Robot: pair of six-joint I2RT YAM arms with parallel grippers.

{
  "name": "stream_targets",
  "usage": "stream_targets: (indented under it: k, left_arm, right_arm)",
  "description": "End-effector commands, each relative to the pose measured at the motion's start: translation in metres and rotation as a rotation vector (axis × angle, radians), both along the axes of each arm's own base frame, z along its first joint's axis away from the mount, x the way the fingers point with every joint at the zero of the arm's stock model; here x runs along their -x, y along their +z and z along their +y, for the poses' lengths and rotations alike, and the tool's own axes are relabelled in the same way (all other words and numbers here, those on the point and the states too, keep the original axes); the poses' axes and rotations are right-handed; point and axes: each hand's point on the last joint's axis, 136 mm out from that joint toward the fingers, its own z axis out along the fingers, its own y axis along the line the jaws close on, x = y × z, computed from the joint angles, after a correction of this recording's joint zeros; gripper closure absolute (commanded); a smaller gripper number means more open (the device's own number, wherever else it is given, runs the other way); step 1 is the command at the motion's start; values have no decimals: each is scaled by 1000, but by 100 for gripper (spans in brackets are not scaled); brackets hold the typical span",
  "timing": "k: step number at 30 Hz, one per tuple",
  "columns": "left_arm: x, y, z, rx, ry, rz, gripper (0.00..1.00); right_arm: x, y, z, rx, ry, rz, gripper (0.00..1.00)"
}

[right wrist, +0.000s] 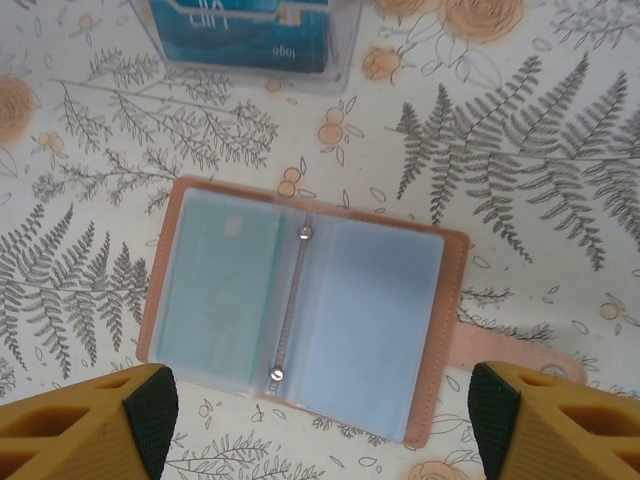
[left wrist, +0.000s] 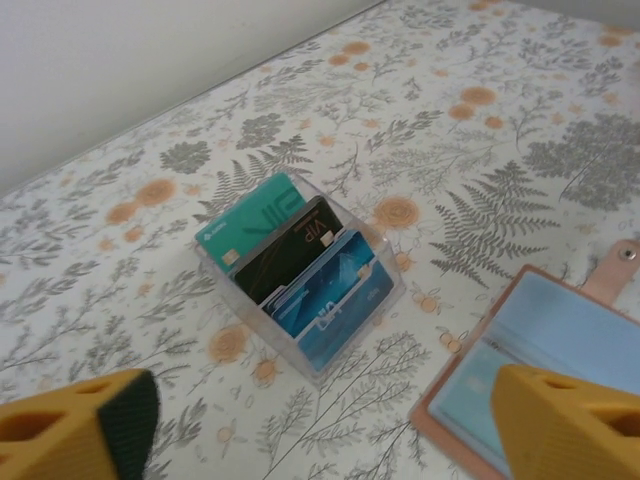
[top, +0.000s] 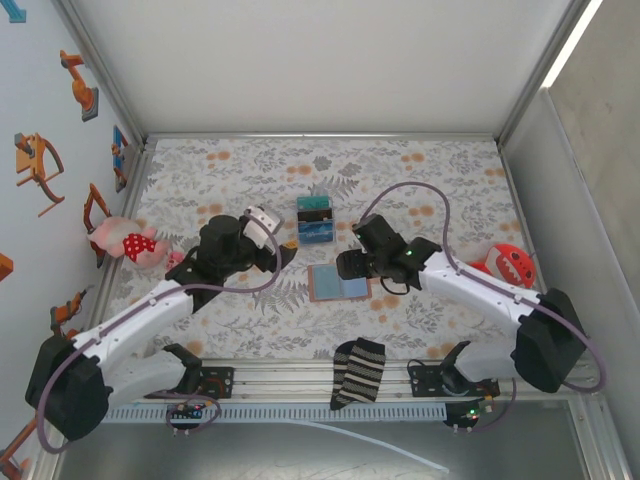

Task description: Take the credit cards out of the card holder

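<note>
The tan card holder (right wrist: 448, 300) lies open and flat on the floral table, its closing tab (right wrist: 510, 352) sticking out to the right. A teal credit card (right wrist: 215, 290) shows through the left clear sleeve; the right sleeve looks light blue. My right gripper (right wrist: 320, 420) hovers open above the holder's back right part, with nothing between its fingers. In the top view the card holder (top: 338, 282) sits between both grippers, the right gripper (top: 346, 266) over it. My left gripper (left wrist: 330, 430) is open and empty, with the card holder (left wrist: 560, 350) near its right finger.
A clear box (left wrist: 300, 270) (top: 317, 221) behind the holder holds upright teal, black and blue cards. A striped sock (top: 358, 372) lies at the front edge. A pink plush toy (top: 125, 240) is far left, a red toy (top: 512, 264) far right.
</note>
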Motion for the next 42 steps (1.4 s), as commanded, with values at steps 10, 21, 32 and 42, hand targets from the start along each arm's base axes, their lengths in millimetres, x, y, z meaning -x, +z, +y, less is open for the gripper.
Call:
stream_targets:
  k: [10, 21, 32, 42]
  left_arm:
    - [4, 4, 75, 162, 457, 93, 3]
    - [0, 11, 108, 253, 640, 11, 3]
    - [-6, 4, 114, 230, 700, 28, 3]
    - [-11, 1, 113, 204, 716, 45, 3]
  right_arm:
    - [-4, -9, 34, 60, 34, 29, 24]
    - [4, -36, 63, 155, 112, 86, 32]
    - [11, -70, 68, 297, 150, 146, 33]
    - [13, -82, 68, 321, 153, 172, 32]
